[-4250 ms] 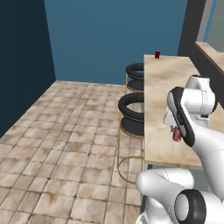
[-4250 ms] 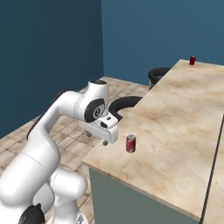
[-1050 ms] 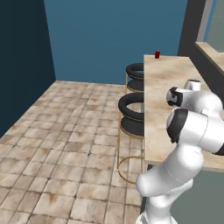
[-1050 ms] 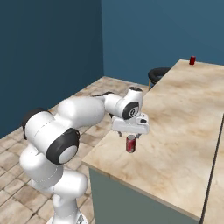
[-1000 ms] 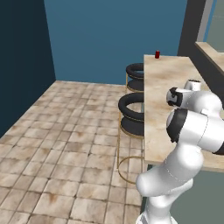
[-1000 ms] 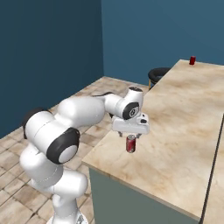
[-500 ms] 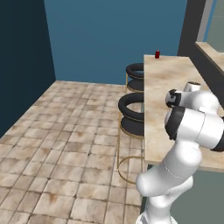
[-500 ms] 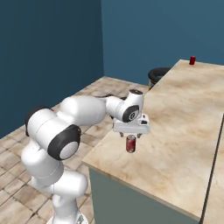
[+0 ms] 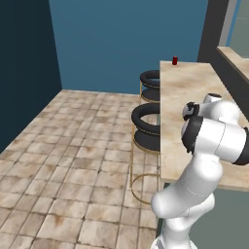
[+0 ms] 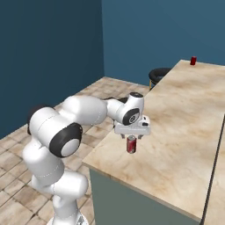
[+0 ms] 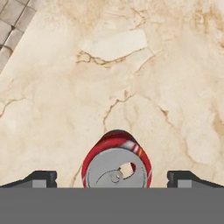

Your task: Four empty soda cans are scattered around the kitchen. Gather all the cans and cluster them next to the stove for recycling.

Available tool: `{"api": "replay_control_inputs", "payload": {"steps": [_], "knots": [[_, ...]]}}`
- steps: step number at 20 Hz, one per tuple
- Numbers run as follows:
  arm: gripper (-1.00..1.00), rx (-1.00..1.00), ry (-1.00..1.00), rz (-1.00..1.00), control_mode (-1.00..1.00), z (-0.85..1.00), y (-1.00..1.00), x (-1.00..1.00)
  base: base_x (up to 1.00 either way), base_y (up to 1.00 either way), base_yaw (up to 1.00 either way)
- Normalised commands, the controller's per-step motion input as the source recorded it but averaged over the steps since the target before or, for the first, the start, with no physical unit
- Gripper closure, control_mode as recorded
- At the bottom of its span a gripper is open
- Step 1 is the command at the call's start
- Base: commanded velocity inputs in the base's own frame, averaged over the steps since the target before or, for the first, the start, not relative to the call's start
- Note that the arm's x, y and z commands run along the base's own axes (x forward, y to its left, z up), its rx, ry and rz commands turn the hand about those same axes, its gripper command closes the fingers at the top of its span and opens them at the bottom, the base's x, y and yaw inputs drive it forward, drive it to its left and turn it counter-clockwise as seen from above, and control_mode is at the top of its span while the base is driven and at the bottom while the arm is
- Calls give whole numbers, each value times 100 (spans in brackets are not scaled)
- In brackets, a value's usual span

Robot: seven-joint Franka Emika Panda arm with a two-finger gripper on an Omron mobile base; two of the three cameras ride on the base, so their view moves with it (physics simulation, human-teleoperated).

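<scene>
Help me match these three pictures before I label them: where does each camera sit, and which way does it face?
Left base view: behind the arm's left, facing forward along the counter edge, stools and tiled floor; white arm at lower right.
Right base view: behind the arm's right, looking down over the counter; arm from lower left, open gripper over the near red can.
Hand view: on the hand, looking straight down at that can's silvery top; fingertips flank it.
Both base views share the far red can.
</scene>
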Motion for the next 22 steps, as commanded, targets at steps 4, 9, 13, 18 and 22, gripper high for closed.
{"api": "replay_control_inputs", "payload": {"steps": [4,9,13,18,22], "knots": [[-100,0,0,0,-100,-3,-1,1,0,0,0],[-100,0,0,0,-100,-7,0,0,0,0,0],[-100,0,0,0,-100,-8,0,-2,0,0,0],[-100,0,0,0,-100,-7,0,-7,0,0,0],[-100,0,0,0,-100,-8,0,-5,0,0,0]]}}
